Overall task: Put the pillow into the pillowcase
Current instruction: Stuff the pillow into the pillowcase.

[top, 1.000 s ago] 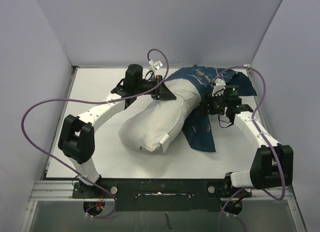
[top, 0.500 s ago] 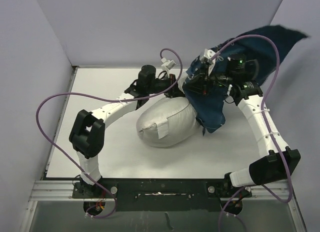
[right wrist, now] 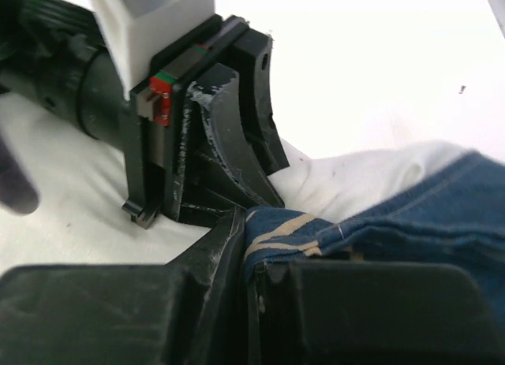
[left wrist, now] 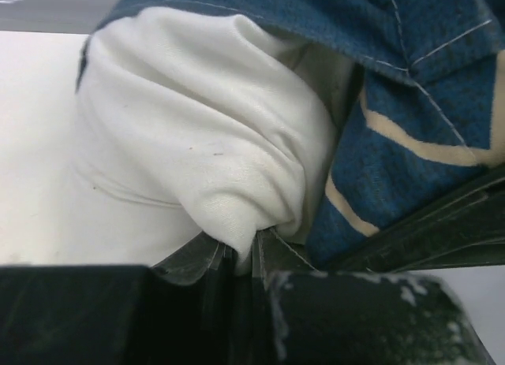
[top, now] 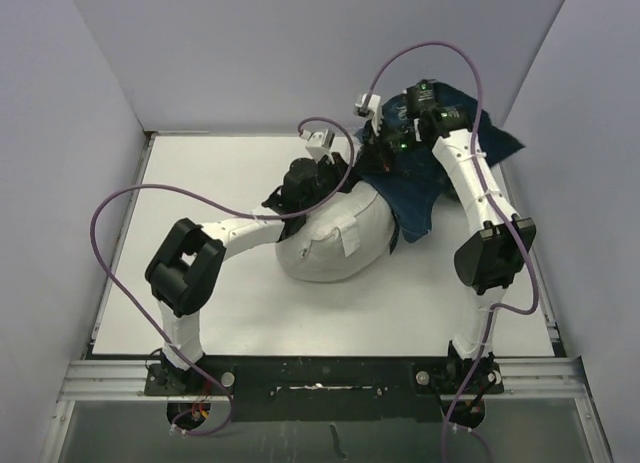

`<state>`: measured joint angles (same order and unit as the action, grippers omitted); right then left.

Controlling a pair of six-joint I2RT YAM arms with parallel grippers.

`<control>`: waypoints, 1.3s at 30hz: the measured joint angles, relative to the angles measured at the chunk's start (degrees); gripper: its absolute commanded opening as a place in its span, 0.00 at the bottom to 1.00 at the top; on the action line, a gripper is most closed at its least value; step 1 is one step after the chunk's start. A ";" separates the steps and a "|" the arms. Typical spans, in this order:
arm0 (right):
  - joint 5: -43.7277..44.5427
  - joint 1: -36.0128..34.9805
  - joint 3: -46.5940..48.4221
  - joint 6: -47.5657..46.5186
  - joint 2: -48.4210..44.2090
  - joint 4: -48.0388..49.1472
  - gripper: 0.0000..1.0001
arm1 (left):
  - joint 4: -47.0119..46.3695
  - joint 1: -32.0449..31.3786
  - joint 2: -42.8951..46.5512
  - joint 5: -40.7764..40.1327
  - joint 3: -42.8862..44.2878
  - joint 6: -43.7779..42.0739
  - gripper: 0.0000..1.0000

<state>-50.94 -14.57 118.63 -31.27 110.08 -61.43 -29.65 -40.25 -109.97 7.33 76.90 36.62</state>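
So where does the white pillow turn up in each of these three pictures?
Top external: the pillow lies mid-table, its far end under the pillowcase.
Left wrist: it fills the left and centre, pinched at the bottom by the left pincer.
Right wrist: it spreads from the left, beneath the left gripper, to right of centre.
Shared landmark: the pillowcase, touching the pillow in all three.

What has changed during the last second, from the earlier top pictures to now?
The right gripper closed on the edge of the pillowcase, then swung up and back toward the far wall, dragging it along. The pillow bunched up toward the right. The left gripper stayed shut on the pillow.
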 measured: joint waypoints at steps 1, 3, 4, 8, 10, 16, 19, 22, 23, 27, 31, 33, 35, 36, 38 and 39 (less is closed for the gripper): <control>1.20 -0.96 2.40 -1.33 1.77 -1.64 0.00 | -1.27 0.02 0.57 -2.12 -1.79 0.00 0.00; 2.60 -3.08 5.31 -3.74 4.35 -4.31 0.00 | -3.39 -0.04 2.60 -6.86 -5.86 0.04 0.00; 2.69 -4.22 6.38 -5.03 5.31 -5.64 0.00 | -3.96 -0.15 3.72 -8.81 -7.48 0.04 0.00; 2.95 -9.97 8.35 -12.70 6.54 -10.38 0.00 | -3.85 -0.52 9.03 -17.77 -14.14 -0.07 0.00; 6.05 -12.92 5.84 -17.66 4.87 -10.43 0.00 | -2.67 -0.57 11.34 -21.75 -16.63 -0.39 0.00; 5.51 -13.11 -8.46 -24.26 -2.56 -6.69 0.00 | -1.03 -2.05 14.51 -26.86 -20.57 -0.22 0.00; 1.03 -7.78 -10.91 -24.37 -2.51 -7.74 0.00 | -2.80 -1.14 14.62 -26.45 -20.90 1.86 0.00; -1.44 -3.56 -12.96 -23.58 -2.03 -8.07 0.00 | -5.09 -0.37 14.34 -24.15 -20.83 1.79 0.00; -1.97 -2.78 -13.84 -23.28 -1.84 -8.28 0.00 | -5.99 -0.17 13.94 -23.04 -20.65 1.60 0.00; -2.38 -2.56 -15.63 -22.29 -0.90 -9.33 0.01 | -10.36 0.68 10.34 -15.78 -19.26 -0.31 0.16; -2.29 -0.63 -15.63 -21.77 -0.31 -12.61 0.04 | -15.28 3.06 7.91 -4.85 -18.97 -2.08 0.34; -2.43 1.14 -15.63 -21.75 -0.15 -14.53 0.05 | -17.40 4.83 7.93 1.09 -18.97 -2.43 0.43; -3.13 3.54 -15.80 -21.88 0.09 -16.02 0.06 | -19.45 6.56 8.07 7.02 -19.06 -2.43 0.47; -3.58 4.66 -16.35 -21.92 0.09 -16.41 0.06 | -19.78 8.17 8.22 9.22 -19.21 -2.34 0.48; -4.57 6.71 -17.90 -22.10 0.07 -17.22 0.07 | -18.99 10.71 9.22 14.51 -19.78 -2.05 0.50; -5.11 7.67 -19.21 -22.14 0.07 -17.38 0.08 | -17.66 12.00 10.03 17.14 -19.80 -1.97 0.51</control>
<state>-56.05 -6.90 99.42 -53.41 110.15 -78.81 -47.31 -28.25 -99.94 24.47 57.10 34.65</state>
